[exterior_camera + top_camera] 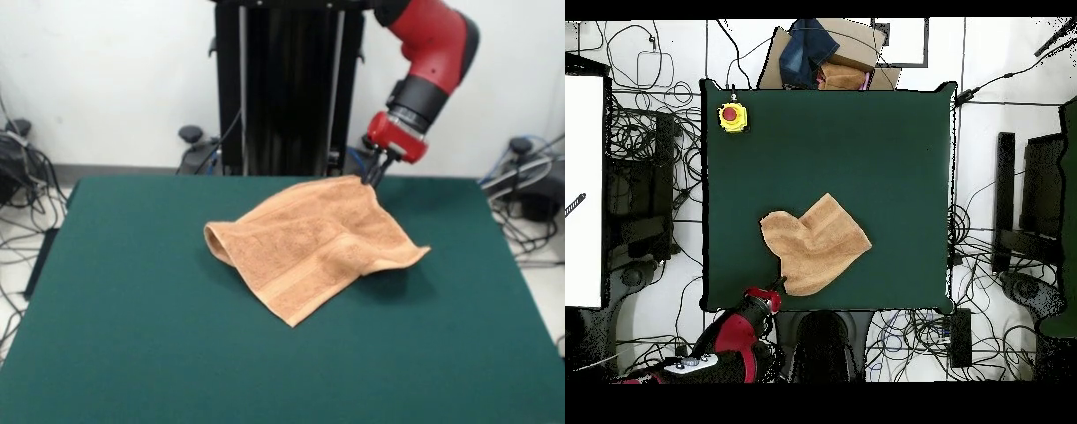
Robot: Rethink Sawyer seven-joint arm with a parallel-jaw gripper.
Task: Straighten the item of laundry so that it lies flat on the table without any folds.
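In the front view the gripper [370, 176] hangs at the upper right of centre, its dark fingers pressed together on the top corner of the towel [309, 243] and holding it raised off the table [132, 336]. The towel slopes down and left from that corner, with a rolled fold on its left edge and a woven band near the bottom. In the overhead view the towel [815, 245] lies at lower centre, with the gripper [777, 286] at its lower-left corner
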